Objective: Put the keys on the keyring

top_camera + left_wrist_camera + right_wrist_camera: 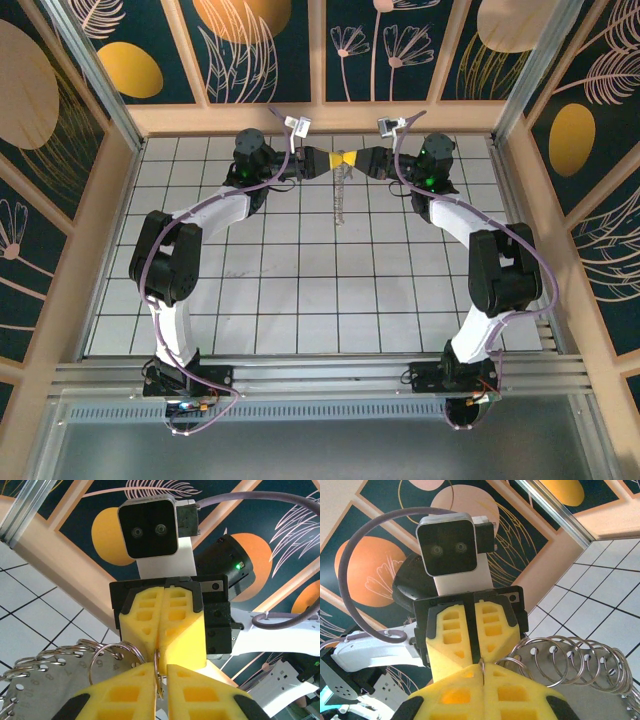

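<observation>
Two grippers nose to nose over the far middle of the table (pixel 300 290). Left gripper (pixel 160 672): yellow fingers squeezed nearly together, thin wire of the keyring (pixel 116 646) nipped in the slit btwn them. Keyring's up in the air, off the tiles, w/ a flat grey plate with metal rings along its edge strung on it, hanging below the tips. Right gripper (pixel 482 672): fingers tight together, wire poking out of the seam at the tips, so it's pinched from both sides.
</observation>
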